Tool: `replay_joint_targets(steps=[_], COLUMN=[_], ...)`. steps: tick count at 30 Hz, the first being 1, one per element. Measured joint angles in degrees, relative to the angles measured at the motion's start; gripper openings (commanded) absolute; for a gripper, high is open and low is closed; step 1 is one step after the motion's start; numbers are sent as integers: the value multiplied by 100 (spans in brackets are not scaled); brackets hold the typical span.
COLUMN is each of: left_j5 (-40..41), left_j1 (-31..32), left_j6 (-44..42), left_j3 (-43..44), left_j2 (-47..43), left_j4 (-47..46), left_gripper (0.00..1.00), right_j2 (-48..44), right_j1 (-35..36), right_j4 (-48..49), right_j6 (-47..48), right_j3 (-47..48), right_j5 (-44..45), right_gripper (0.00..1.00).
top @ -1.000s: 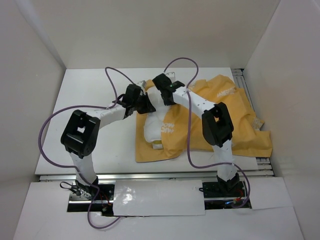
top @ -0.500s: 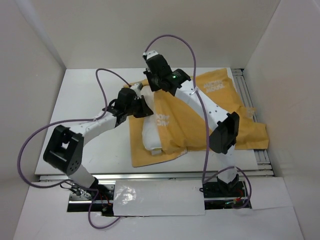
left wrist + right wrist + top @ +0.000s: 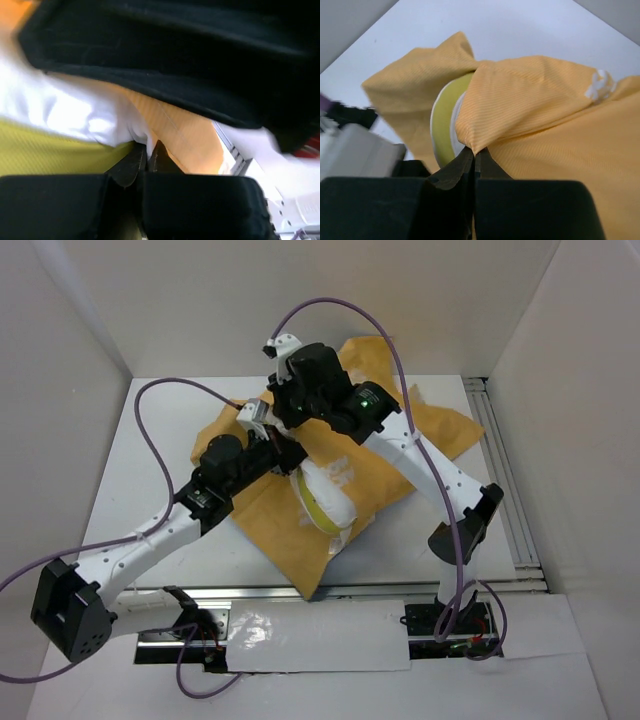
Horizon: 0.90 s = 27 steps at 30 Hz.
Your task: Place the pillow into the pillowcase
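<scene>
The pillowcase (image 3: 268, 532) shows its orange-yellow side and hangs bunched between both grippers, its lower part on the table. The pillow (image 3: 327, 502), white with a yellowish edge, sticks out of its mouth toward the near side. My right gripper (image 3: 290, 412) is raised and shut on a fold of the pillowcase (image 3: 530, 95), with the pillow's edge (image 3: 442, 125) just left of the pinch (image 3: 474, 150). My left gripper (image 3: 286, 454) is shut (image 3: 147, 149) on white pillow fabric (image 3: 75, 107), with orange pillowcase cloth (image 3: 185, 130) right beside it.
White enclosure walls stand on three sides. A metal rail (image 3: 500, 475) runs along the table's right edge and another (image 3: 360, 589) along the near edge. The right arm's dark wrist (image 3: 200, 60) hangs close above my left gripper. Purple cables loop over both arms.
Both grippers have moved up, the right one also left, lifting the pillowcase's mouth end. The pillowcase has been dragged left off the right rail and the pillow now tilts toward the near side.
</scene>
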<state>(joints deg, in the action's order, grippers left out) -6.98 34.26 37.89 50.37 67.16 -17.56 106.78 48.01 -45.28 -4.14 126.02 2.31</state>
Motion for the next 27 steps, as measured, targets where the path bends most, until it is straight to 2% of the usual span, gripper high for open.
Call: replay_joint_targets(steps=[3, 7, 9, 18, 23, 27], left_j5=[544, 1189, 1447, 2874, 3005, 3064], left_j1=[157, 249, 251, 35, 70, 205], left_j6=[146, 317, 424, 1259, 1377, 1379], left_j3=[68, 785, 868, 343, -356, -1084], left_j2=[442, 1541, 1816, 1882, 1690, 1008], left_j4=[-101, 74, 79, 1051, 573, 63], left_gripper=[0, 0, 0, 0, 0, 0], right_j2=[-4, 20, 37, -11, -15, -76], right_j1=[105, -146, -195, 535, 581, 560], right_j4=[-33, -85, -96, -275, -343, -299], right_j6=[-44, -72, -87, -166, -260, -398], right_j3=[11, 9, 9, -2, -2, -146], right_j5=[-107, 562, 761, 339, 109, -20], right_gripper=[0, 0, 0, 0, 0, 0])
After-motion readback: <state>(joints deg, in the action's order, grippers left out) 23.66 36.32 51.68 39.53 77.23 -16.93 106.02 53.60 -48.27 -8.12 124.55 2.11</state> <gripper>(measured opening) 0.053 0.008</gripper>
